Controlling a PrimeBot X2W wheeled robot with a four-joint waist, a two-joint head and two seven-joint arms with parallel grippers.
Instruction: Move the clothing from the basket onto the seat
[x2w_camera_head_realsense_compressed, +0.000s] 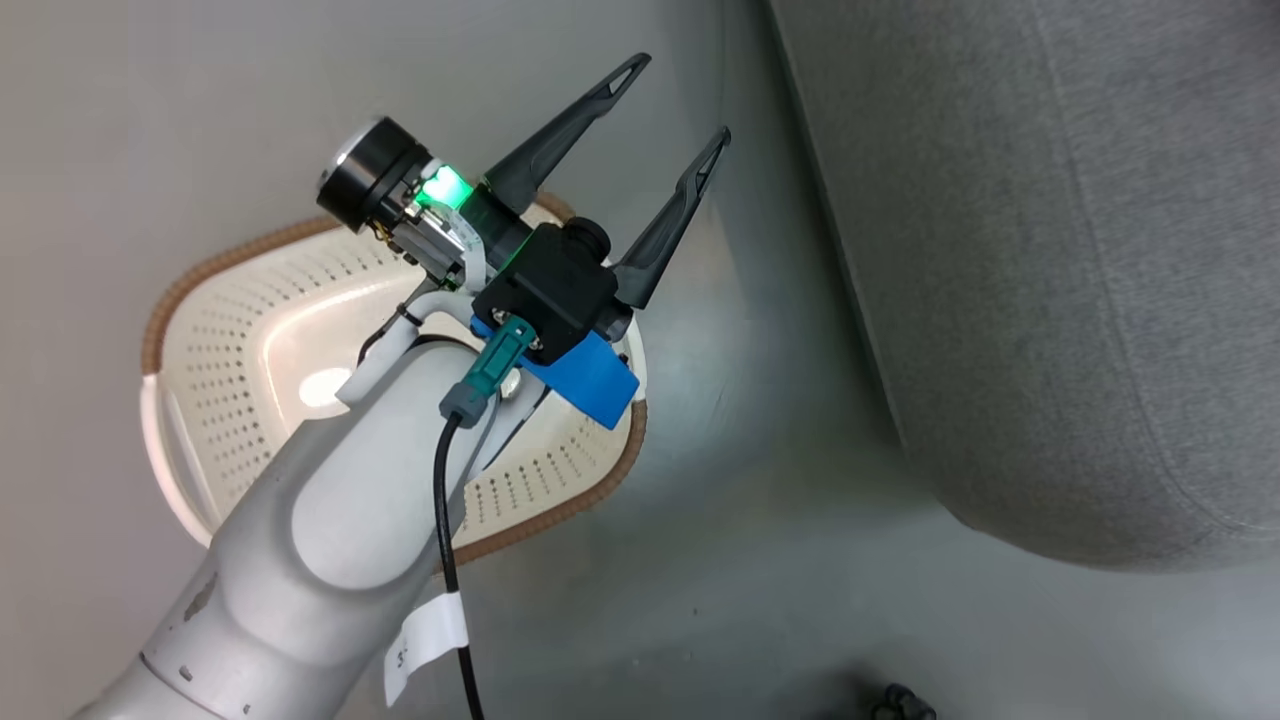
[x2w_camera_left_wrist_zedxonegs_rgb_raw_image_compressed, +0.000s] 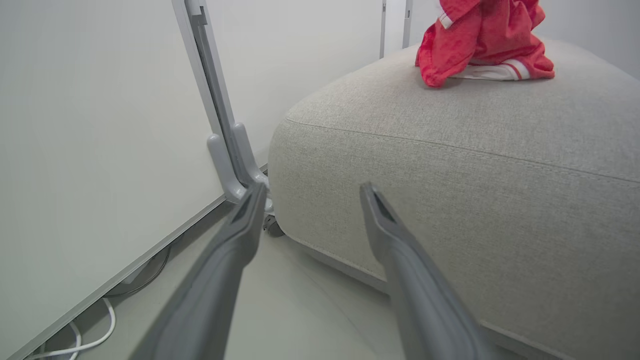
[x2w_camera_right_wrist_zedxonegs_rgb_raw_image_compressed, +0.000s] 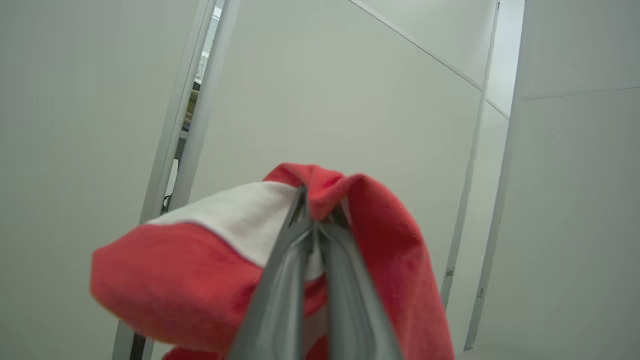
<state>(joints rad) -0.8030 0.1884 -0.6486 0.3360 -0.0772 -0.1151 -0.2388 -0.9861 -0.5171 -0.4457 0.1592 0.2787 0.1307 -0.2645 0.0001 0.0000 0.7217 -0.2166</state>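
Note:
My left gripper (x2w_camera_head_realsense_compressed: 678, 100) hangs open above the floor between the basket (x2w_camera_head_realsense_compressed: 240, 330) and the seat (x2w_camera_head_realsense_compressed: 1050, 250), with nothing between its fingers. The cream perforated basket with its brown rim lies below my left forearm, and its visible part holds no clothing. In the left wrist view the open left gripper (x2w_camera_left_wrist_zedxonegs_rgb_raw_image_compressed: 312, 192) points at the rounded corner of the grey seat (x2w_camera_left_wrist_zedxonegs_rgb_raw_image_compressed: 450, 165), where red clothing (x2w_camera_left_wrist_zedxonegs_rgb_raw_image_compressed: 480, 40) with white striped trim rests on top and reaches up past the frame's top. My right gripper (x2w_camera_right_wrist_zedxonegs_rgb_raw_image_compressed: 315, 215) is shut on red and white clothing (x2w_camera_right_wrist_zedxonegs_rgb_raw_image_compressed: 210, 260), which drapes over both fingers.
A pale wall panel (x2w_camera_left_wrist_zedxonegs_rgb_raw_image_compressed: 100, 125) with a grey metal post and foot (x2w_camera_left_wrist_zedxonegs_rgb_raw_image_compressed: 227, 145) stands left of the seat. White cables (x2w_camera_left_wrist_zedxonegs_rgb_raw_image_compressed: 85, 340) lie on the floor by the wall's base. Grey floor (x2w_camera_head_realsense_compressed: 760, 520) stretches between basket and seat.

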